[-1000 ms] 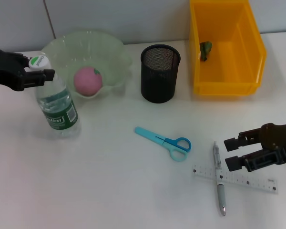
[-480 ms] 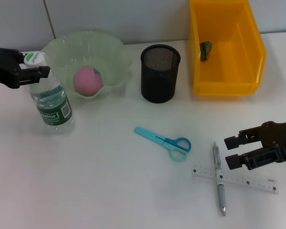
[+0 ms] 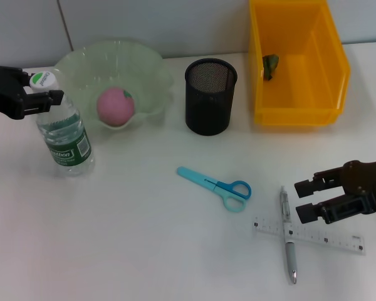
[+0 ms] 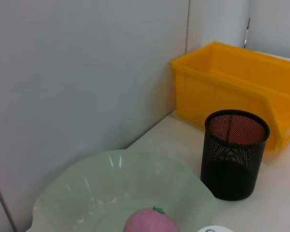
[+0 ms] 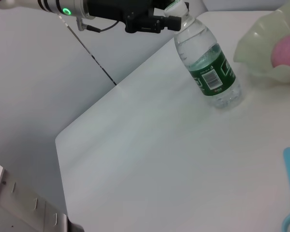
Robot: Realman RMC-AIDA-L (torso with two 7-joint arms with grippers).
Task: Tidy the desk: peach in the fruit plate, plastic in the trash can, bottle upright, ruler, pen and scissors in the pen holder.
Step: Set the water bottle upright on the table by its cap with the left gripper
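Note:
The clear bottle (image 3: 64,135) with its green label stands nearly upright on the white desk (image 3: 131,238). My left gripper (image 3: 41,95) is shut on its neck just under the cap (image 3: 44,79); the right wrist view shows this gripper (image 5: 157,21) on the bottle (image 5: 208,67). The pink peach (image 3: 116,105) lies in the pale-green fruit plate (image 3: 144,66). Blue scissors (image 3: 216,187) lie mid-desk. A pen (image 3: 288,233) lies across the clear ruler (image 3: 319,237). My right gripper (image 3: 304,199) is open just right of the pen. The black pen holder (image 3: 210,96) is empty.
The yellow trash can (image 3: 297,110) stands at the back right with a green crumpled piece (image 3: 271,66) inside. In the left wrist view the fruit plate (image 4: 111,186), peach (image 4: 151,222), pen holder (image 4: 234,154) and trash can (image 4: 222,94) stand along the back wall.
My left gripper has shifted the bottle to the left, and it now stands straighter than before. The right arm has not moved.

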